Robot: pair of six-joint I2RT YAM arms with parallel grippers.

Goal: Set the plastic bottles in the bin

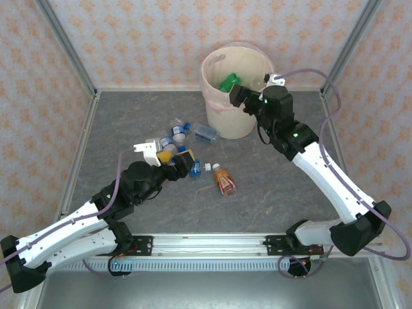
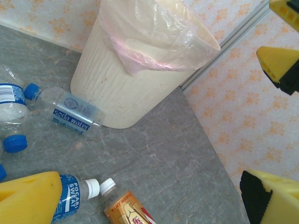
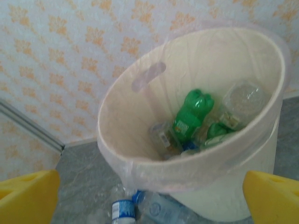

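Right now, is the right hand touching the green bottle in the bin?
Apart. The right wrist view shows the green bottle lying inside the bin, well clear of the open right hand.

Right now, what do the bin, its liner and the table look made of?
Bin: likely rigid plastic, matte cream, finely ribbed wall. Liner: thin plastic film, translucent pinkish, crinkled and glossy. Table: grey with marbled veining, matte; stone-look, possibly laminate or a mat, can't tell.
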